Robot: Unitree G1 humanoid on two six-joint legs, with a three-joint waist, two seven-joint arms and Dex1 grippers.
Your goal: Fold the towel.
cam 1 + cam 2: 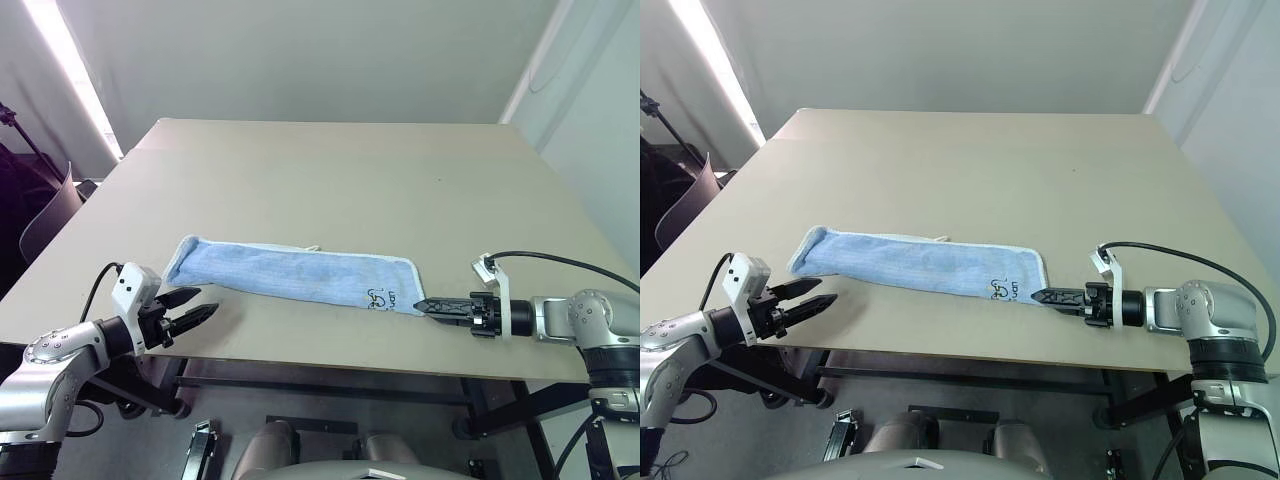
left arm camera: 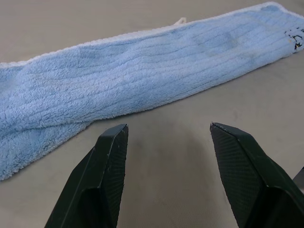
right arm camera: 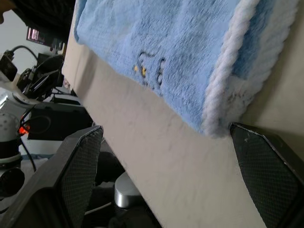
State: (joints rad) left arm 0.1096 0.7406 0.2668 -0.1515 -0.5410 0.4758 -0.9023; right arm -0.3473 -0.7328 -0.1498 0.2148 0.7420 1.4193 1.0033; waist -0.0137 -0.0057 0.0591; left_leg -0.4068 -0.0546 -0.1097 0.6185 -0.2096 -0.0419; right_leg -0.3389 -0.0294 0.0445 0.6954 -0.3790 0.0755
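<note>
Desk point(image 1: 330, 180): beige top, bare apart from the cloth. Towel point(image 1: 290, 272): lying near the front edge as a long narrow strip, apparently doubled lengthwise once; dark logo point(image 1: 378, 297) at the right end, white edging visible along the far side. Judged partly folded: one fold in, end-to-end fold(s) apparently left. Left gripper point(image 1: 186, 308): jaws apart, empty, just off the strip's left end, not touching. Right gripper point(image 1: 432, 305): jaws wide, empty, tips just beside the logo corner.
</note>
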